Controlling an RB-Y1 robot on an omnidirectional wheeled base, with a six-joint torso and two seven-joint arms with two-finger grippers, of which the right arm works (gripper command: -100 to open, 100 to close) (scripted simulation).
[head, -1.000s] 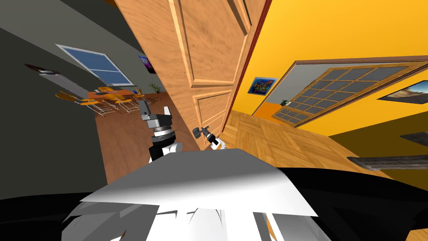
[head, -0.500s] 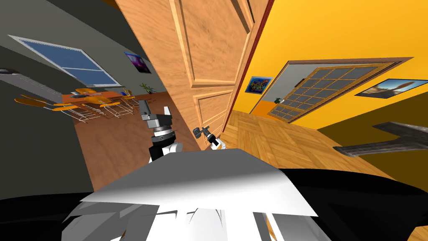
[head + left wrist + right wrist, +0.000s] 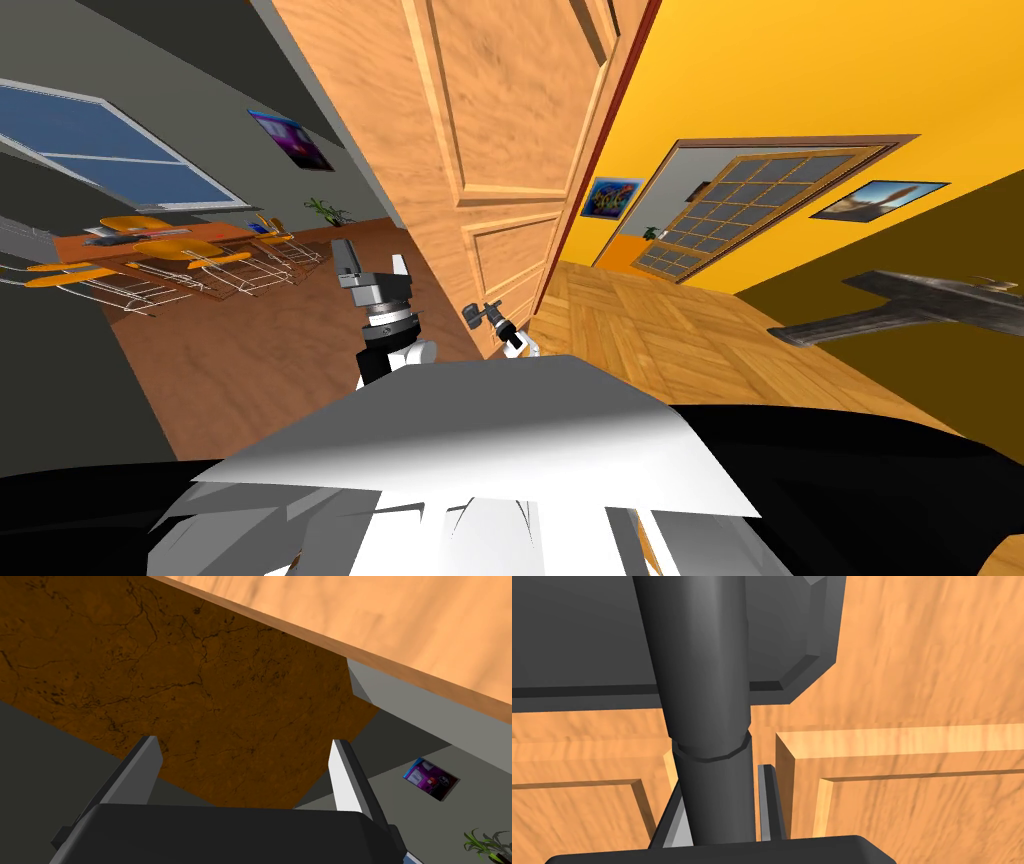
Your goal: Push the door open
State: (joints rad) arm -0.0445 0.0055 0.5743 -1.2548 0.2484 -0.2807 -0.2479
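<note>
Right claw [image 3: 722, 796] pinching the dark grey round-barred door handle [image 3: 707, 701], with the light orange panelled wooden door [image 3: 490, 120] flat ahead of it, so pushing forward; left claw [image 3: 245, 743] spread, empty, beside the door.

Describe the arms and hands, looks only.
Left hand: two thin, light grey blade fingers on a dark box, then a grey and black ringed wrist and a white forearm. Right hand: same blades and dark box; its arm is white too. No cables or markings visible.
</note>
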